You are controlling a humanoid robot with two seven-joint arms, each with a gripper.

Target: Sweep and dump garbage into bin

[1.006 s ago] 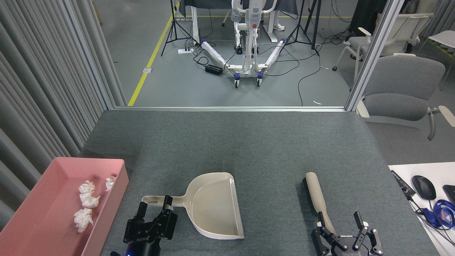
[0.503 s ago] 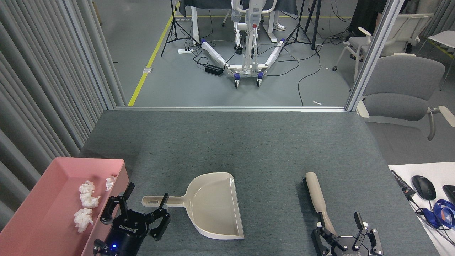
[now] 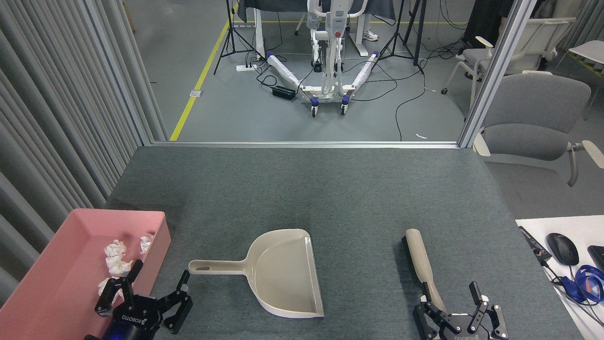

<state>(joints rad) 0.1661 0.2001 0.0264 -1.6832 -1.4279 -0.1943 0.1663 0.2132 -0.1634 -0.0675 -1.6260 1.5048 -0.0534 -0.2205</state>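
Note:
Several white tissue wads, the garbage (image 3: 115, 257), lie inside the pink bin (image 3: 56, 283) at the table's near left corner. A beige dustpan (image 3: 283, 271) rests flat on the grey table, handle pointing left, nothing in it. A beige brush (image 3: 420, 262) lies to its right. My left gripper (image 3: 159, 287) is open and empty, hovering over the bin's right wall, apart from the dustpan handle. My right gripper (image 3: 450, 296) stands open at the near end of the brush handle, holding nothing.
A white desk corner (image 3: 566, 255) with a black mouse and cables sits at the right. A grey chair (image 3: 533, 123) stands beyond the table's right edge. Grey curtain folds line the left side.
My left gripper stayed open, rose a little and moved left, ending over the bin's right wall. The right gripper, dustpan and brush stayed still.

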